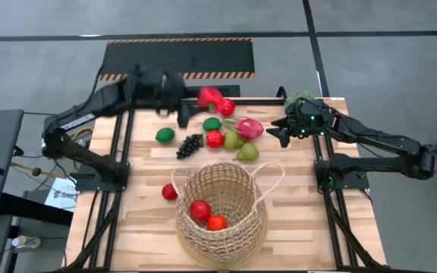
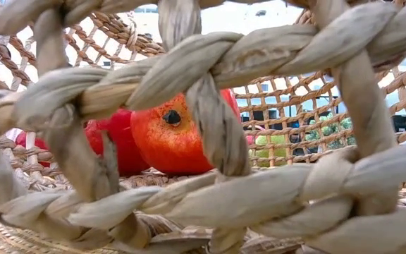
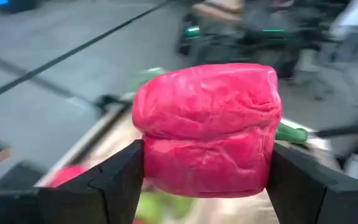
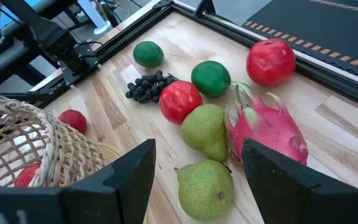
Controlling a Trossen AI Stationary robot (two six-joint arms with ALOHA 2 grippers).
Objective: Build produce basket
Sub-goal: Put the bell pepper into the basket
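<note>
My left gripper (image 1: 196, 104) is shut on a red pepper-like fruit (image 3: 207, 127) with a green stem, over the table's far edge. My right gripper (image 4: 197, 163) is open and empty, above the table's right side next to two green pears (image 4: 205, 186). Between the grippers lie a pink dragon fruit (image 1: 249, 127), red apples (image 1: 215, 139), two limes (image 1: 165, 135) and a dark grape bunch (image 1: 189, 144). The wicker basket (image 1: 222, 243) stands at the near middle with two red fruits (image 1: 200, 210) inside. A small red fruit (image 1: 170, 192) lies beside it. My left gripper pinches the red fruit by two opposite sides of its lower half (image 3: 160, 168) between its two fingers. The fingers come about level from the table's left. The fruit sits between the fingertips, its green stem (image 3: 291, 132) pointing sideways; it seems clear of the table.
A pale green spiky ball (image 1: 302, 97) sits by the right arm at the far right corner. A dark ramp with striped edges (image 1: 177, 57) lies beyond the far edge. Bare wood shows at the near left and right of the basket.
</note>
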